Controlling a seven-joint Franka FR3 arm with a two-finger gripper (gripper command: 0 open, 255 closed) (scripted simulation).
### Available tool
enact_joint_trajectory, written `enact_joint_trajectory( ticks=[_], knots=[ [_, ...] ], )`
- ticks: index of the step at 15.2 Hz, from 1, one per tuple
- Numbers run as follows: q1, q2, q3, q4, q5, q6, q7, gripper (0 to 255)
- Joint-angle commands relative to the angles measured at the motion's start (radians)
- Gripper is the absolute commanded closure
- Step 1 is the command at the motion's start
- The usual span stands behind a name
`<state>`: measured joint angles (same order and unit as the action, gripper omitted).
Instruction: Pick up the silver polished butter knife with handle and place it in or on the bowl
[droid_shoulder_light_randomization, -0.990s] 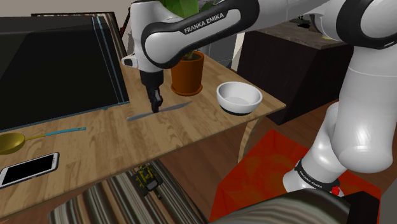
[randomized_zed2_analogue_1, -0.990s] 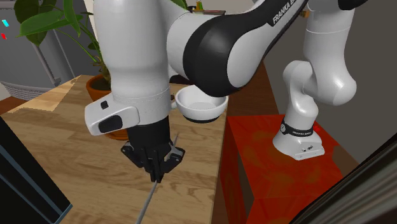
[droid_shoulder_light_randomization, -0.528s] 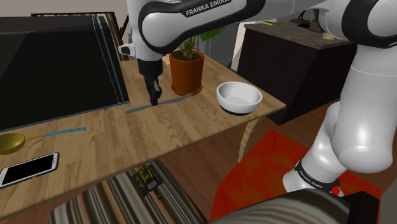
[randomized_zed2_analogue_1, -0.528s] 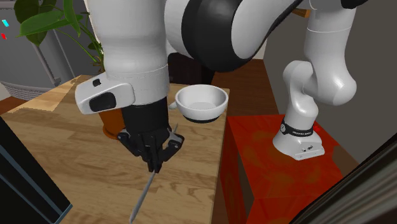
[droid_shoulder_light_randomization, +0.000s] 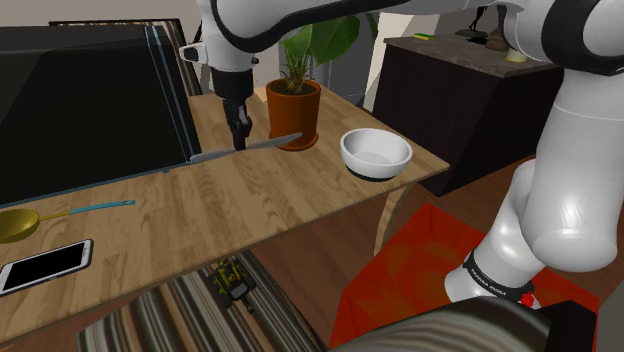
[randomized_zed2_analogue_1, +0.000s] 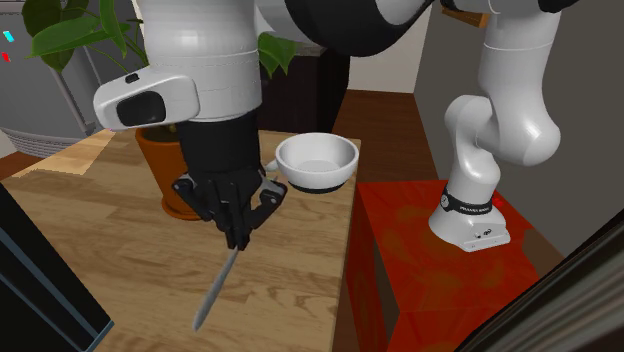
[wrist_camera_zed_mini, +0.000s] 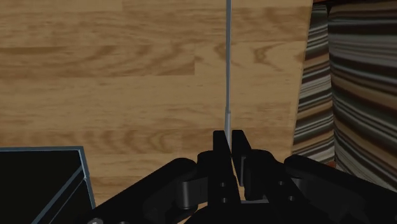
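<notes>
The all-black two-finger gripper (droid_shoulder_light_randomization: 240, 137) is clamped on a slim silver metal butter knife (droid_shoulder_light_randomization: 270, 144), gripping it near the middle of its length, so that in the shoulder view one end sticks out to the left and the other to the right of the fingers. In the second exterior view the gripper (randomized_zed2_analogue_1: 238, 238) points down and the butter knife (randomized_zed2_analogue_1: 215, 290) slants away below it, apparently clear of the light brown wooden table (randomized_zed2_analogue_1: 290, 290). From the wrist, the two fingers (wrist_camera_zed_mini: 221, 147) press together on the butter knife (wrist_camera_zed_mini: 228, 63), which appears edge-on as a thin pale line over the wood grain of the table (wrist_camera_zed_mini: 127, 63). A round white bowl with a dark base (droid_shoulder_light_randomization: 376, 153) sits near the table's corner, to the shoulder view's right of the knife and apart from it. A terracotta plant pot holding a green plant (droid_shoulder_light_randomization: 293, 113) stands between them, a little farther back. A large black flat panel with a pale blue edge (droid_shoulder_light_randomization: 90, 100) lies at the table's left. Near the left edge lie a white-framed phone with a black screen (droid_shoulder_light_randomization: 45, 265) and a golden spoon (droid_shoulder_light_randomization: 15, 222). A small yellow toy car (droid_shoulder_light_randomization: 228, 280) rests on a striped seat beside the table, and the red box stand (droid_shoulder_light_randomization: 420, 250) sits at the lower right.
</notes>
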<state>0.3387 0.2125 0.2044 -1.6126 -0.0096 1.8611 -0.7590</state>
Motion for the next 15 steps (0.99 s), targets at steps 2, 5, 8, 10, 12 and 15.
enact_joint_trajectory(
  ticks=[2,5,8,10,12,15],
  knots=[
    [-0.013,-0.035,-0.005,-0.029,0.009,-0.007,-0.019,255],
    [-0.049,-0.129,-0.026,-0.143,0.032,0.014,-0.079,255],
    [-0.08,-0.215,-0.052,-0.242,0.05,0.025,-0.141,255],
    [-0.1,-0.269,-0.072,-0.3,0.059,0.029,-0.184,255],
    [-0.118,-0.32,-0.094,-0.354,0.065,0.03,-0.226,255],
    [-0.145,-0.39,-0.13,-0.424,0.069,0.028,-0.291,255]
  ],
)
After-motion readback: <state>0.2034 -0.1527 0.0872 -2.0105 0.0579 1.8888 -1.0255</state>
